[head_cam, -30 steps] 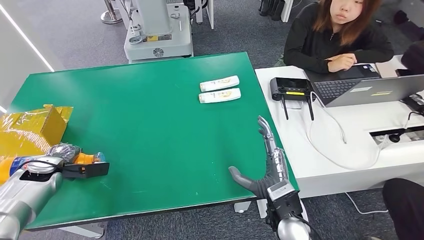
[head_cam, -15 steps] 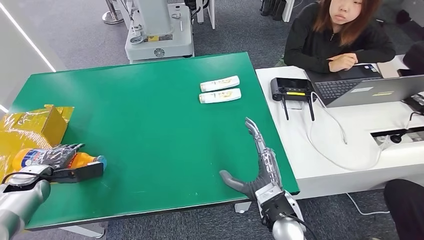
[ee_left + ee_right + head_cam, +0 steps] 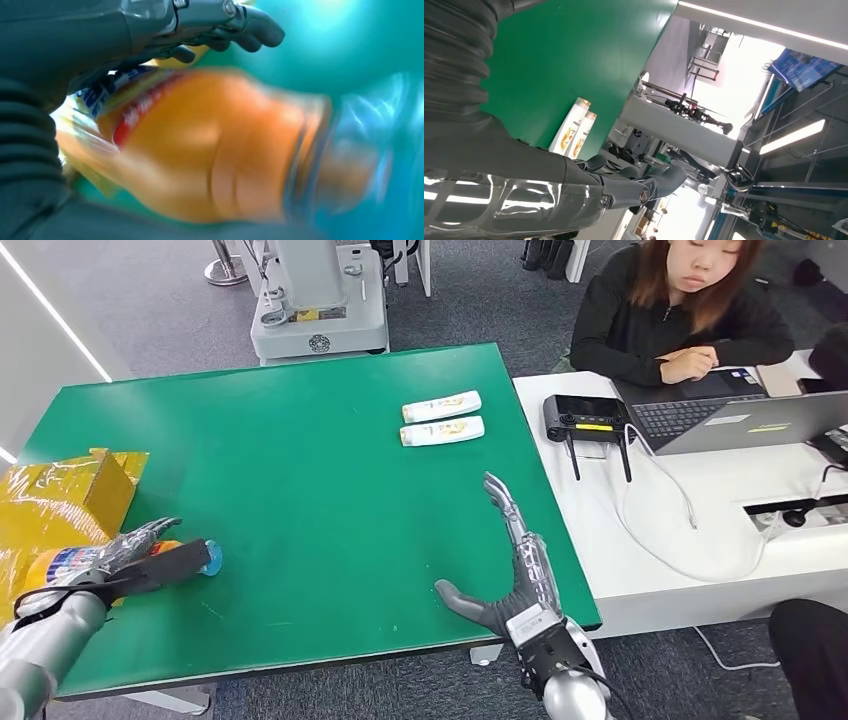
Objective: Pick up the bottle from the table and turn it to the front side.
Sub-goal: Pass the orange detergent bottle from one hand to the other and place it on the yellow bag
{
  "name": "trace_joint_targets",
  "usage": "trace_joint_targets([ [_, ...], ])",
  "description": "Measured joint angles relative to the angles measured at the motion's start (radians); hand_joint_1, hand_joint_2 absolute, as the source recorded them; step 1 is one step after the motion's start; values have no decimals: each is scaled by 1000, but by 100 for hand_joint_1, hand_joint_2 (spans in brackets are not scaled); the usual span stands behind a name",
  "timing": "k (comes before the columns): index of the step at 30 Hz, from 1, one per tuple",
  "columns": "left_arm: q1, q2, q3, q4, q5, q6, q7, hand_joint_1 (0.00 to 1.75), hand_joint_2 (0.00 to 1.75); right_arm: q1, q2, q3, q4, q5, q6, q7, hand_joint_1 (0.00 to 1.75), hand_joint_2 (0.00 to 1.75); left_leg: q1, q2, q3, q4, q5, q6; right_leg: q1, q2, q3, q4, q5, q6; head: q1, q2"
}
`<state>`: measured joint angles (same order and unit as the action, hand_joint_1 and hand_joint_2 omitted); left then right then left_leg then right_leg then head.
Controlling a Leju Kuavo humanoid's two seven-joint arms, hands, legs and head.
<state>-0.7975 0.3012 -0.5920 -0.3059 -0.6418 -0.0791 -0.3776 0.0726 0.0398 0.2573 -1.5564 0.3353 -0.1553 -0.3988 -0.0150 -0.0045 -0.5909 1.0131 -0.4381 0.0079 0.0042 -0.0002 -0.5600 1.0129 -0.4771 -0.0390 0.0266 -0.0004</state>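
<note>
An orange drink bottle (image 3: 58, 563) with a blue cap (image 3: 211, 561) lies on its side low over the green table (image 3: 300, 500), near the table's front left edge. My left hand (image 3: 135, 558) is open around it, fingers over the body and thumb along the neck. The left wrist view shows the bottle (image 3: 200, 150) close and blurred, under the fingers (image 3: 240, 30). My right hand (image 3: 513, 575) is open with flat, spread fingers over the table's front right corner, holding nothing. It also appears in the right wrist view (image 3: 574, 172).
Two white shampoo bottles (image 3: 441, 406) (image 3: 441, 430) lie side by side at the back right of the table. A yellow wrapped box (image 3: 60, 495) sits at the left edge. A person (image 3: 680, 310) sits at a white desk (image 3: 700, 530) with a laptop (image 3: 740, 420) and router (image 3: 585, 417).
My left hand has turned and sunk toward the table by the orange bottle, its cap shifting slightly right. My right hand has drifted left and forward over the table.
</note>
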Motion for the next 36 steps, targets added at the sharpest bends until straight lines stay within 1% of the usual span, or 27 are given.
trace_joint_targets([
  [4,-2,-26,155,-1,188,-181,-8,0,0,-4,7,-1,10,8,6,-1,0,175,-1,-1,2,-1,-1,1,-1,-1,2,0,0,0,0,0],
  [7,-1,-44,247,-1,266,-266,11,0,0,-8,11,-1,19,14,6,-1,0,175,-2,1,3,-1,-1,1,-1,1,3,0,0,0,0,0],
  [10,0,-59,334,-1,364,-349,58,0,0,-9,14,-1,25,14,6,-1,0,175,-2,1,5,-1,0,1,-1,1,4,0,0,0,0,0],
  [12,3,-66,387,-1,408,-380,78,0,0,-8,16,-1,27,14,6,-1,0,175,-2,0,5,-1,0,1,0,1,4,0,0,0,0,0],
  [15,10,-80,439,-1,430,-370,76,0,0,-7,20,-1,27,14,2,-1,0,175,-2,1,5,-1,0,1,0,1,4,0,0,0,0,0],
  [17,18,-92,462,-2,439,-347,42,0,0,-4,22,-1,26,15,-1,0,0,175,-2,1,5,-1,0,1,0,1,4,0,0,0,0,0],
  [18,25,-99,470,-4,445,-335,7,0,0,-2,24,-1,23,16,-3,1,0,175,-2,1,5,-1,0,1,0,1,3,0,0,0,0,0],
  [20,45,-119,486,-12,468,-320,-94,0,0,3,29,-2,17,17,-8,3,0,175,-2,1,4,-1,0,1,-1,1,3,0,0,0,0,0],
  [22,74,-143,501,-27,503,-324,-200,0,0,8,32,-3,10,19,-12,2,0,175,-2,1,3,0,0,1,-1,1,1,0,0,0,0,0],
  [24,112,-174,513,-60,543,-330,-272,0,0,12,34,-4,5,25,-14,-1,0,175,-2,1,1,0,0,1,-1,1,0,0,0,0,0,0],
  [27,184,-228,520,-174,615,-306,-318,0,0,16,36,-4,2,31,-23,-12,0,175,-2,1,-3,1,-1,1,-1,2,-3,0,0,0,0,0],
  [33,320,-327,520,-508,726,-204,-325,0,0,17,36,6,13,-6,-51,-41,0,175,-2,1,-6,2,-2,3,-1,1,-6,-1,0,1,0,0],
  [36,378,-368,515,-678,717,-127,-325,0,0,17,36,20,23,-32,-68,-54,0,175,-2,1,-8,2,-2,3,-1,1,-7,-1,0,1,0,0],
])
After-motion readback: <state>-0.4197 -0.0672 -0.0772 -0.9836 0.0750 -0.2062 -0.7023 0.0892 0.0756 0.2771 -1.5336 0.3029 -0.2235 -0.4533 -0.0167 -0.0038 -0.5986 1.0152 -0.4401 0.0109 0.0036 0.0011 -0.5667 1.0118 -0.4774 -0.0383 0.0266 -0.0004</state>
